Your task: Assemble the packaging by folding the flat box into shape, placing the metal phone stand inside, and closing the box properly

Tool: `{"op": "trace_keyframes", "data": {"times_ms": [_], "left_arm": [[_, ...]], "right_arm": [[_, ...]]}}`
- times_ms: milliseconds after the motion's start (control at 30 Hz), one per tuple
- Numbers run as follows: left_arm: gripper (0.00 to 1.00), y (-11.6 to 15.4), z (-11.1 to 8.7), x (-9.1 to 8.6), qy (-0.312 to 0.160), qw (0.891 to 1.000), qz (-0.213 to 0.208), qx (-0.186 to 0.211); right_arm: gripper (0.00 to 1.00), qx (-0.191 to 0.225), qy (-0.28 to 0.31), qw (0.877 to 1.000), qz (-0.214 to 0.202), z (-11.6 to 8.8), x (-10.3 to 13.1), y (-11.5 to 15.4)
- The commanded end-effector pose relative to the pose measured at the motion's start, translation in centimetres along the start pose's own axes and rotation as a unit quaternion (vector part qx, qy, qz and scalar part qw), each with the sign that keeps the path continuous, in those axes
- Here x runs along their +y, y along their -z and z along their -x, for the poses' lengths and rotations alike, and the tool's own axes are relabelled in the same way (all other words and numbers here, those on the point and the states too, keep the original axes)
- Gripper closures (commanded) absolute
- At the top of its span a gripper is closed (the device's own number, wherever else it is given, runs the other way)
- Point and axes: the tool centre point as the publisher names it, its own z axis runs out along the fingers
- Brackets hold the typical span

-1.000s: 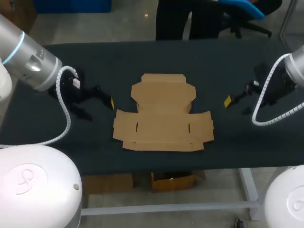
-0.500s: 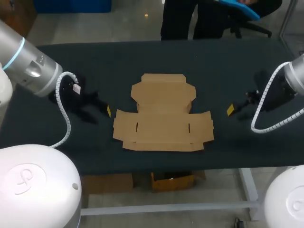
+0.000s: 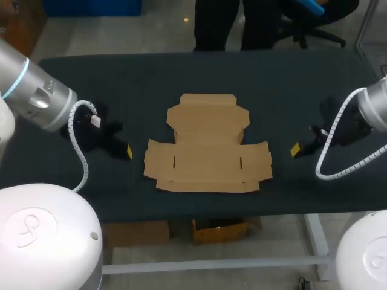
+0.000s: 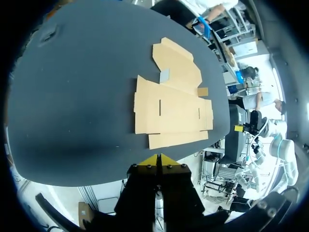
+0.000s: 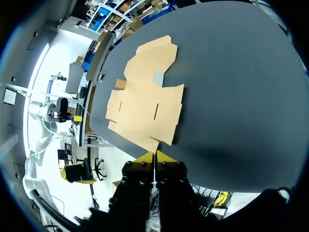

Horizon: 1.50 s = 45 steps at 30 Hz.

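Observation:
A flat brown cardboard box blank (image 3: 207,145) lies unfolded in the middle of the dark table; it shows ahead of each gripper in the left wrist view (image 4: 171,104) and the right wrist view (image 5: 145,99). My left gripper (image 3: 128,151) hovers to the left of the blank, shut, with nothing in it (image 4: 158,159). To the right of the blank is my right gripper (image 3: 295,150), also shut and empty (image 5: 154,157). No metal phone stand is in view.
The dark table (image 3: 133,78) spreads wide around the blank, with bare cloth at the back and on both sides. Its front edge runs just below the blank.
Both grippers have gone from open to shut. Each has drifted slightly toward the table's front; the left moved a little further from the blank. The blank has not moved.

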Motion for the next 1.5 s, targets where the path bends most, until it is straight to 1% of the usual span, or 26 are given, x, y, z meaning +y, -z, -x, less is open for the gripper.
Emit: {"op": "trace_keyframes", "data": {"times_ms": [33, 333, 500, 1200, 1333, 1400, 1500], "left_arm": [[1.0, -0.6, 0.4, 0.2, -0.001, 1.0, 0.001, 0.002], [1.0, -1.0, 1.4, 0.3, 0.004, 1.0, -0.001, 0.006], [1.0, -1.3, 1.7, 0.0, 0.009, 1.0, 0.004, 0.003], [1.0, -1.3, 1.7, 0.0, 0.009, 1.0, 0.004, 0.003], [1.0, -1.4, 1.6, 0.1, 0.01, 1.0, 0.003, 0.003], [1.0, -1.8, 1.4, 0.5, 0.013, 1.0, -0.001, -0.005], [1.0, -2.3, 1.1, 1.2, 0.014, 1.0, -0.004, -0.009]], "right_arm": [[1.0, 0.004, 0.002, 1.0, 0.005, 0.4, -0.4, -0.8], [1.0, 0.01, 0.005, 1.0, 0.008, 0.6, -0.7, -1.5], [1.0, 0.015, 0.0, 1.0, 0.009, 0.6, -0.7, -1.7], [1.0, 0.017, -0.004, 1.0, 0.006, 0.7, -0.7, -1.8], [1.0, -0.022, -0.041, 0.998, 0.034, 0.1, -1.5, -2.0], [1.0, -0.034, -0.049, 0.997, 0.039, -0.1, -1.9, -2.1], [1.0, -0.042, -0.051, 0.997, 0.044, -0.3, -2.6, -2.4]]}}
